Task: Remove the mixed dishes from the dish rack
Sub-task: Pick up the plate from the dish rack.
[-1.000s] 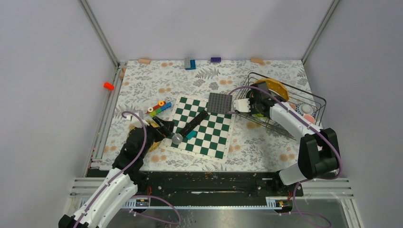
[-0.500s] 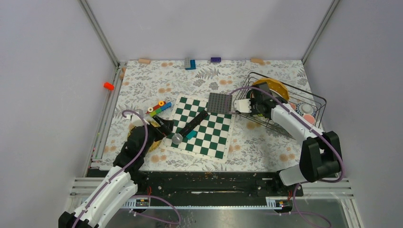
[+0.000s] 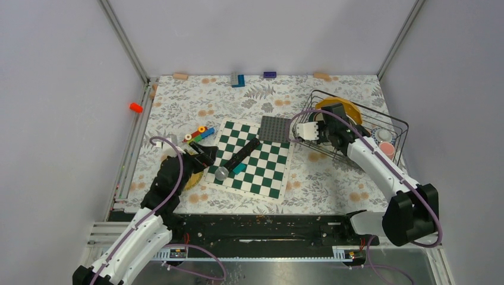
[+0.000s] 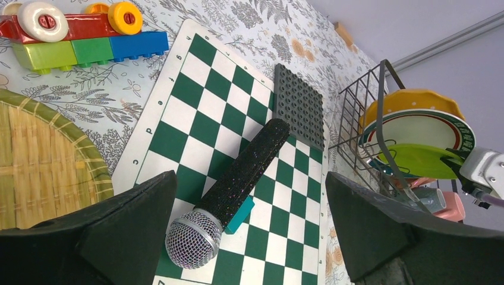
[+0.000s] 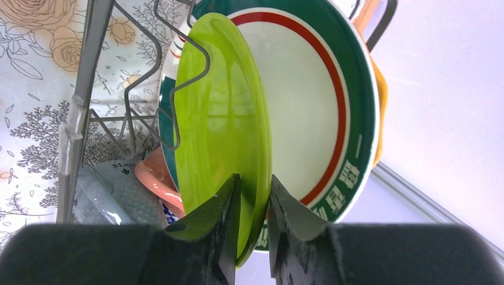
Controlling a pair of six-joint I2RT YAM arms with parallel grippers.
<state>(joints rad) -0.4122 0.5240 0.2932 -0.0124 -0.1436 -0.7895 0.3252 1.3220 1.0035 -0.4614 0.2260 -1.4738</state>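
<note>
Lime-green is the plate [image 5: 226, 119] your right gripper [image 5: 252, 185] is clamped on. Its rim is pinched between the two fingers, and it stands on edge in the dish rack [image 5: 95, 53] with a wire prong crossing its face. Since a second ago you have drawn that wrist slightly toward the far edge, and the right arm's elbow has swung down toward the near right corner. Behind the lime plate stands a white plate with a green rim [image 5: 309, 101], then the yellow-orange plate [image 5: 381, 95], both upright. A pink mug [image 5: 151, 175] lies low in the rack beside them. The rack sits at the far right corner of the table.

Your left gripper [image 4: 251, 184] has hardly shifted. Its jaws are spread wide and hold nothing, and it hangs near the left corner of the chessboard [image 4: 196, 107], above the microphone [image 4: 238, 178] that lies on the board.

A floral cloth [image 3: 196, 98] covers the table. A dark grey studded plate [image 3: 275, 128] lies at the board's far corner, and toy blocks [image 3: 198, 134] lie just off its left side. A woven tray [image 4: 35, 160] sits near the left edge, partly under your left arm. Small blocks line the far edge: tan [image 3: 180, 76], blue [image 3: 238, 79], purple [image 3: 270, 75] and tan [image 3: 321, 76]. An orange piece [image 3: 136, 107] sits beyond the left rail. Plain grey walls stand on three sides, with metal posts at the far corners.
</note>
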